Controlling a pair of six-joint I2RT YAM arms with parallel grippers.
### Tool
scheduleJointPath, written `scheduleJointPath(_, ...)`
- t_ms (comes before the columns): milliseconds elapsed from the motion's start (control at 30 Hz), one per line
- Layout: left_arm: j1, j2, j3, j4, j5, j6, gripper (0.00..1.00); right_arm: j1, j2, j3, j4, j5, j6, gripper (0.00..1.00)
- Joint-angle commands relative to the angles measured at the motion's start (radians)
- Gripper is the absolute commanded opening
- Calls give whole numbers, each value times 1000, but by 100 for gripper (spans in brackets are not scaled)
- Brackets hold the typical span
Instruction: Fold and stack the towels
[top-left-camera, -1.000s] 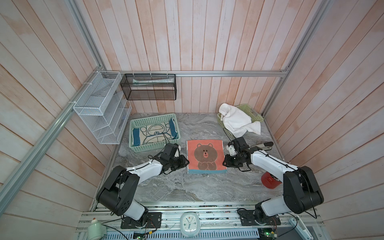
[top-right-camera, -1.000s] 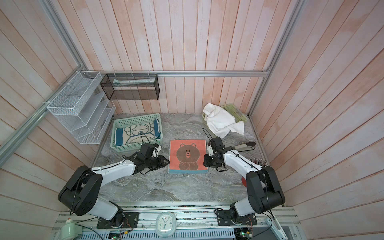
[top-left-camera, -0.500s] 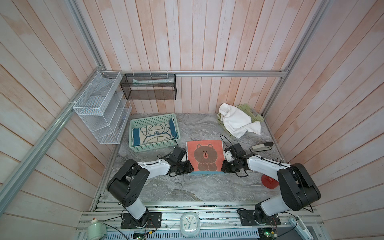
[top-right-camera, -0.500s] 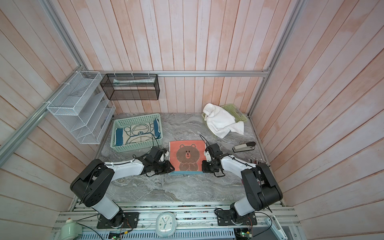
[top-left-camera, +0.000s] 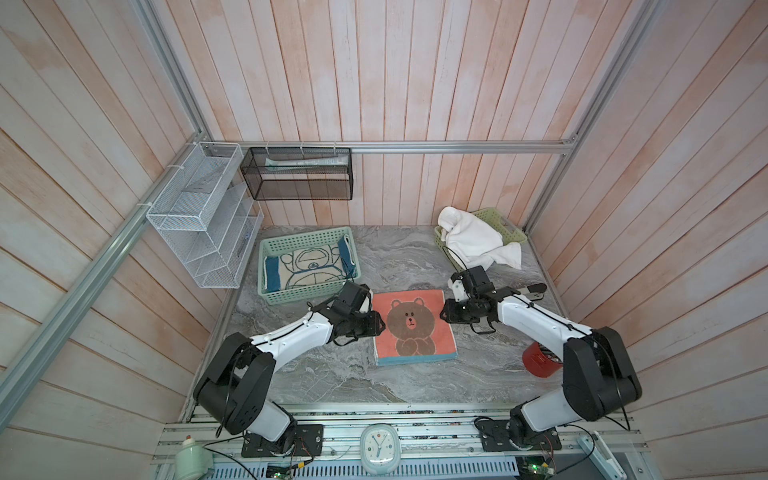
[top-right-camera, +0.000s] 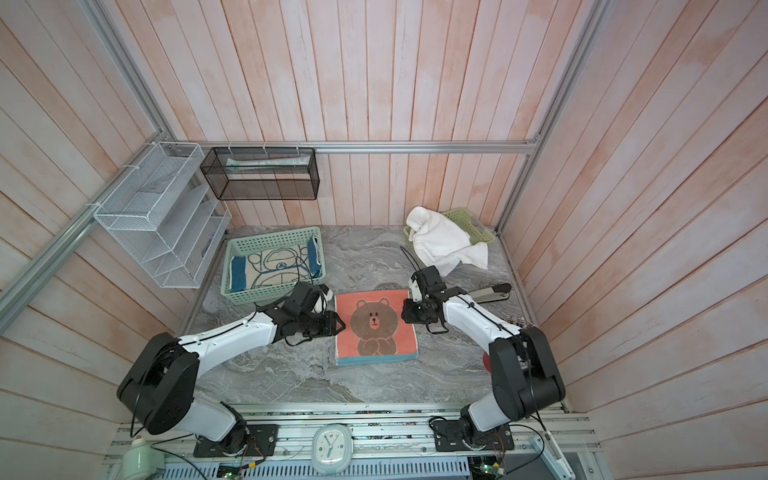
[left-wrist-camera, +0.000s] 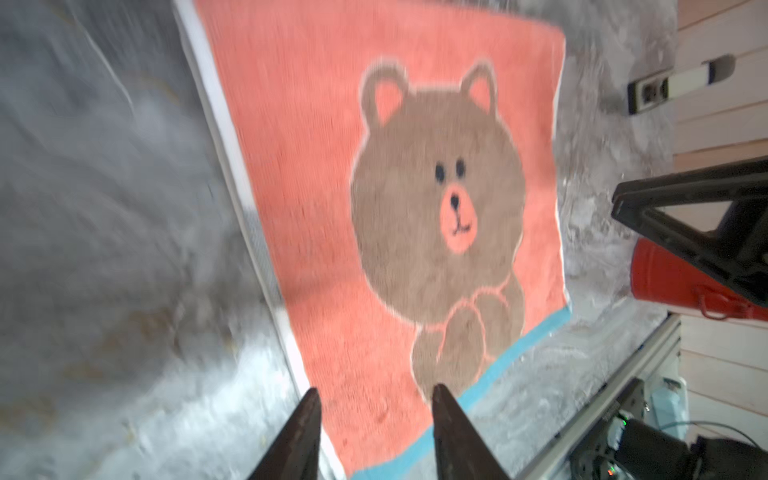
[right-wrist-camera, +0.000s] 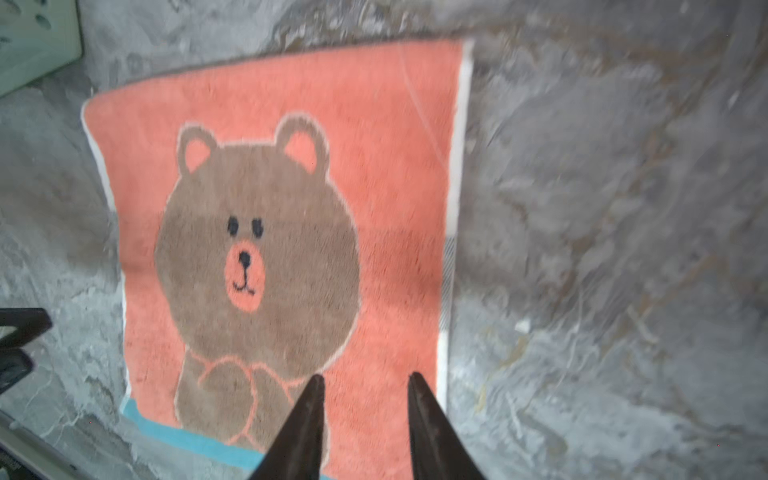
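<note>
Bear towel (top-left-camera: 415, 332) flat mid-table; left gripper (left-wrist-camera: 376, 432) at its 9 o'clock, right gripper (right-wrist-camera: 365, 415) at 3 o'clock. Only wrist views show both jaws spread. Only top views show white towel (top-left-camera: 473, 243), 1 o'clock.

Left claw (top-left-camera: 381, 325) and right claw (top-left-camera: 443, 315) low, opposite each other, tips inward, jaws apart, both empty.
</note>
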Motion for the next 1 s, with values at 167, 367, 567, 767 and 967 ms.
scheduleJointPath(167, 114, 220, 156, 44, -36, 105, 52, -44, 244, 197, 34, 65, -116, 45)
scheduleJointPath(367, 166, 314, 222, 62, 6, 142, 54, -46, 326, 242, 60, 40, -149, 48)
scheduleJointPath(567, 188, 386, 298, 61, 71, 177, 55, -63, 384, 295, 58, 43, -172, 48)
scheduleJointPath(767, 187, 426, 327, 62, 113, 184, 49, -75, 431, 338, 44, 18, -203, 47)
scheduleJointPath(967, 187, 449, 336, 64, 123, 195, 42, -75, 456, 361, 49, -40, -243, 36)
